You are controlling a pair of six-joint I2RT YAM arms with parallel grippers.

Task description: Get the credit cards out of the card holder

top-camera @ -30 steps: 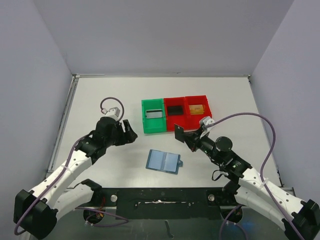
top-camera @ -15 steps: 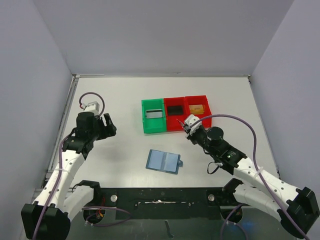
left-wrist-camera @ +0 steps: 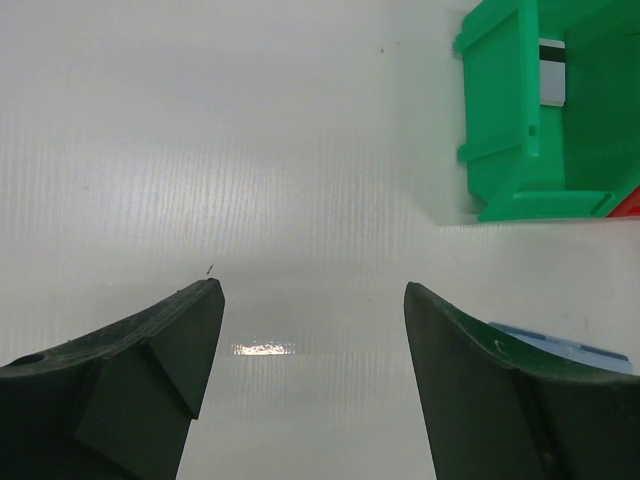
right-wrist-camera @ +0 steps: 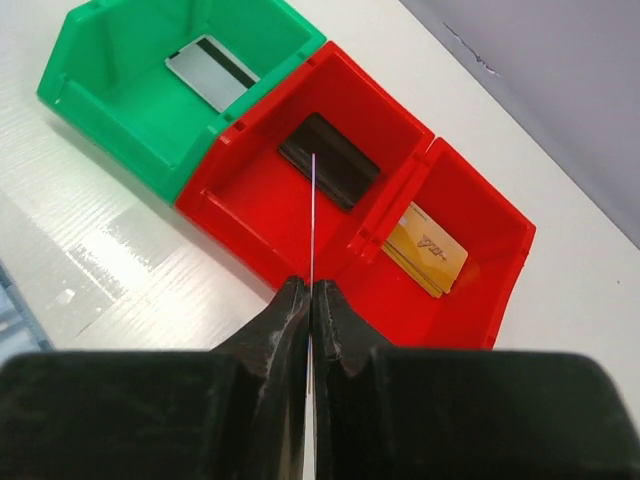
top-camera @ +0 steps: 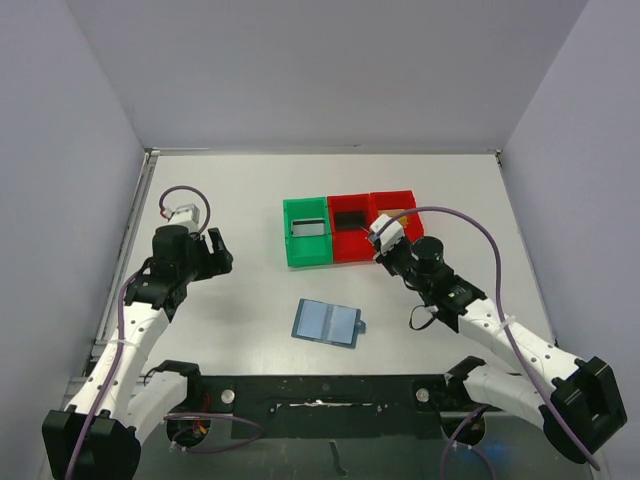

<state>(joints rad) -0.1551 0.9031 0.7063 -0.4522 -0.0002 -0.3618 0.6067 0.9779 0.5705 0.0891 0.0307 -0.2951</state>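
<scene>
White table (top-camera: 250,190): carries all items.

Left gripper (left-wrist-camera: 312,295): fingers spread wide, nothing between them, poised above bare table left of the bins.

Right gripper (right-wrist-camera: 311,292): fingers clamped on a thin held card (right-wrist-camera: 312,200), seen edge-on, at the near side of the red bins.

Three bins sit in a touching row. The green bin (right-wrist-camera: 120,110) contains a silver striped card (right-wrist-camera: 210,72). The middle red bin (right-wrist-camera: 250,215) contains a dark card (right-wrist-camera: 328,172). The end red bin (right-wrist-camera: 480,290) contains a gold card (right-wrist-camera: 425,255).

Card holder (top-camera: 328,322): light blue, lying open and flat in front of the bins, between the arms and apart from both grippers. Contents cannot be determined.
</scene>
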